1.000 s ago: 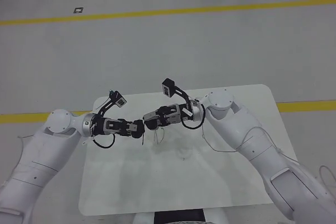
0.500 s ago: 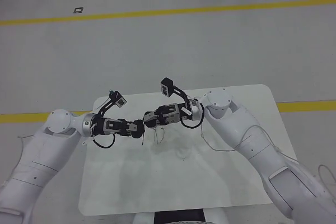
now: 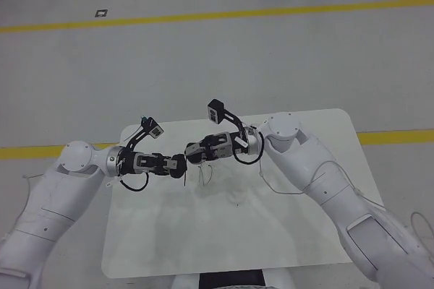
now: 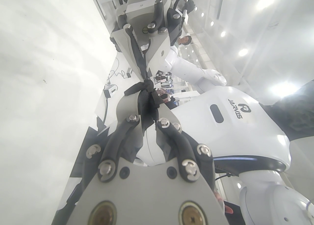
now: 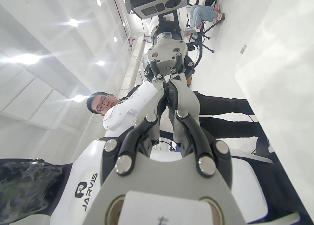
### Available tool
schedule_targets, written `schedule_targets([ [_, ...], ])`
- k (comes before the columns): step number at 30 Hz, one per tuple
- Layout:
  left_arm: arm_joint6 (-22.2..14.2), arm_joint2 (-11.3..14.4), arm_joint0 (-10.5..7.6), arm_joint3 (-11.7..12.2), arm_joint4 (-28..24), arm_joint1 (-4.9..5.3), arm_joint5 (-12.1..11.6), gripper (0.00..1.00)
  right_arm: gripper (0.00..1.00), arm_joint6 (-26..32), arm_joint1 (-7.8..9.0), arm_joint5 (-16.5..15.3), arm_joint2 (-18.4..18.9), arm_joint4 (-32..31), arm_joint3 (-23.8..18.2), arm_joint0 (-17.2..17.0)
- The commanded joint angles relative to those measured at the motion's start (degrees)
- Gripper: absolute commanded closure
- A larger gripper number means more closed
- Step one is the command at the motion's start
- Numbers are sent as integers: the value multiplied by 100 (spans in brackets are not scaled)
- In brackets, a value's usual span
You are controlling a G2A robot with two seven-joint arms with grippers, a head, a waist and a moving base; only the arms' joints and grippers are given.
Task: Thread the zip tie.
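Two pinches hold the work in mid-air. Nearest the left wrist camera, the left gripper (image 4: 146, 101) is pressed together on a dark strip that I take to be the zip tie (image 4: 146, 86). The strip bunches into a small knot-like lump right at the fingertips. Just beyond it, the right gripper (image 4: 144, 74) is clamped on the same strip from the opposite side, its pads closed flat against each other. Over the last second the right gripper has closed in place near the left one, which has kept its place, and the two sets of tips now all but touch. Farther off, below both, lies the white table (image 3: 289, 231). That grip looks like the tail being held near the head, but whether it has passed through is hidden.
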Motion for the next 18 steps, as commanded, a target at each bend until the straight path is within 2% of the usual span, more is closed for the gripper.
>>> schedule_targets([
  [1, 0, 0, 0, 0, 0, 0, 0, 80, 100, 0, -3, -7, 3, -5, 10, 5],
  [3, 0, 0, 0, 0, 0, 0, 0, 57, 100, 0, -6, -11, 6, -7, 17, 8],
  [4, 0, 0, 0, 0, 0, 0, 0, 42, 100, -1, -8, -13, 7, -9, 21, 8],
  [5, 0, 0, 0, 0, 0, 0, 0, 18, 100, -2, -10, -13, 6, -12, 24, 8],
  [6, 0, 0, 0, 0, 0, 0, 0, 5, 100, -5, -12, -11, 3, -18, 28, 9],
  [7, 0, 0, 0, 0, 0, 0, 0, 0, 100, -9, -14, -7, 1, -19, 31, 9],
  [18, 0, 0, 0, 0, 0, 0, 0, 0, 100, -190, -6, -102, 167, 83, 112, -52],
])
